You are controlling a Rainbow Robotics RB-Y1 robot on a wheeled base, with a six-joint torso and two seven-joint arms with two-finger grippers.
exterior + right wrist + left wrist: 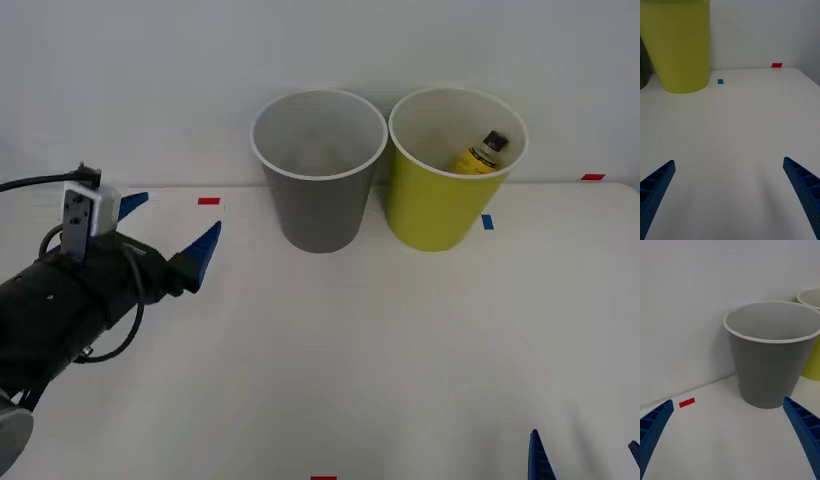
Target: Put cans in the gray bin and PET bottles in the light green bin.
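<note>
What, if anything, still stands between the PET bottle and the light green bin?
Nothing: the PET bottle already lies inside the light green bin. Both claws, left and right, are open over the table.

front: high, fwd-down | wrists: low, near table (330,360) | shared: gray bin (318,170), light green bin (450,170)

A plain white wall (150,80) rises directly behind a white table (350,350), meeting it along the table's far edge. Small red tape marks (208,201) and blue tape marks (487,222) dot the tabletop near that far edge, with another red mark at the near edge. Soft, even light leaves only faint shadows on the surface.
</note>
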